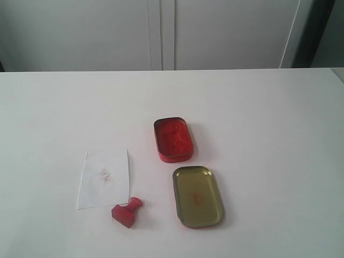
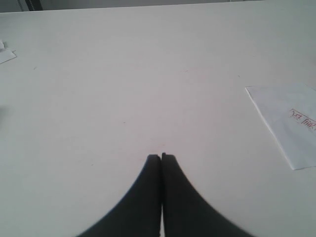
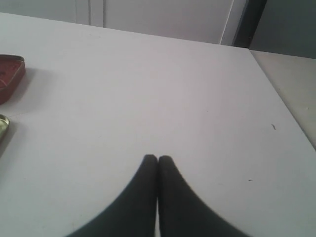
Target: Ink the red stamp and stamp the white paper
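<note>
Left gripper (image 2: 161, 157) and right gripper (image 3: 157, 158): both have their fingers pressed together, nothing between them

Each one angles down over bare white table (image 1: 269, 134). The white paper (image 1: 94, 188) lies front-left, long side running away from the camera. The gold lid (image 1: 198, 196) and red ink tin (image 1: 174, 157) sit to its right. The red stamp (image 1: 127, 212) is tipped on its side at the paper's near right corner, lying diagonal, knob pointing back-right and base front-left.
</note>
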